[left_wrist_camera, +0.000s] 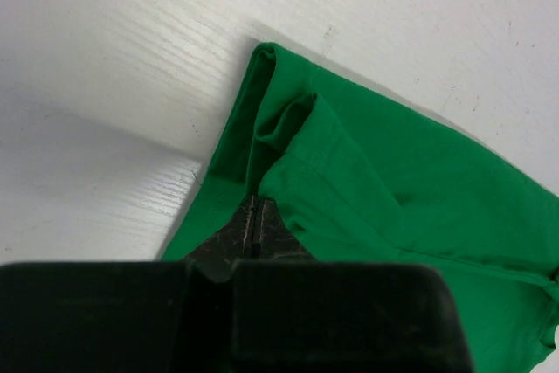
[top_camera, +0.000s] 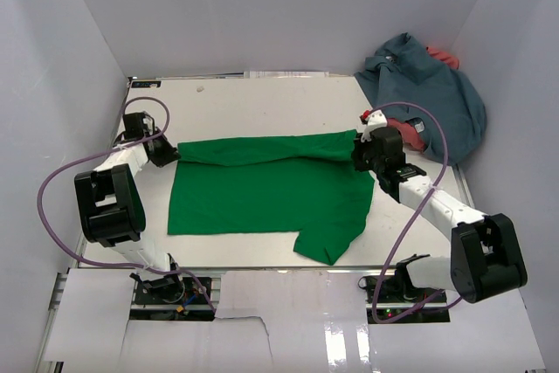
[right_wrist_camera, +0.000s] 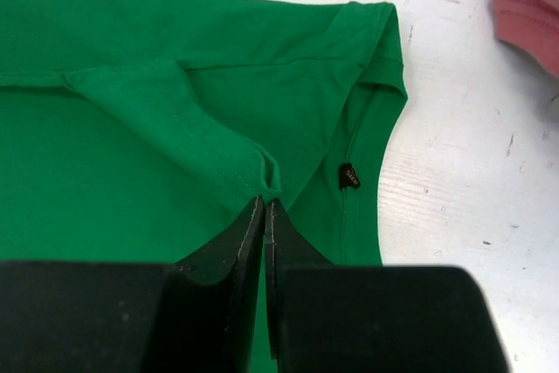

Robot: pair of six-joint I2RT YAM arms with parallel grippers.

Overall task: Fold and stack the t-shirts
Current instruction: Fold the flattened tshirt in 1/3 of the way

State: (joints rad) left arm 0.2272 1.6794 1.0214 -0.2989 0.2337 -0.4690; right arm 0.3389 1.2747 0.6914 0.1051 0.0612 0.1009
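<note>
Green t-shirt (top_camera: 262,203) cloth is pinched at both ends of its far edge. On the left gripper (left_wrist_camera: 259,211), the fingers are pressed together on a hem fold at the left corner. On the right gripper (right_wrist_camera: 265,207), the fingers are pressed together on a raised peak of cloth beside the neck opening.

I judge the step in hand to be the first lengthwise fold. The far strip lies doubled over and the rest lies flat on the table (top_camera: 262,102). The next move calls for both arms to open their grippers and release that edge.

The blue-grey t-shirt (top_camera: 437,93) and coral t-shirt (right_wrist_camera: 528,15) lie heaped at far right, apart from the fingers.
</note>
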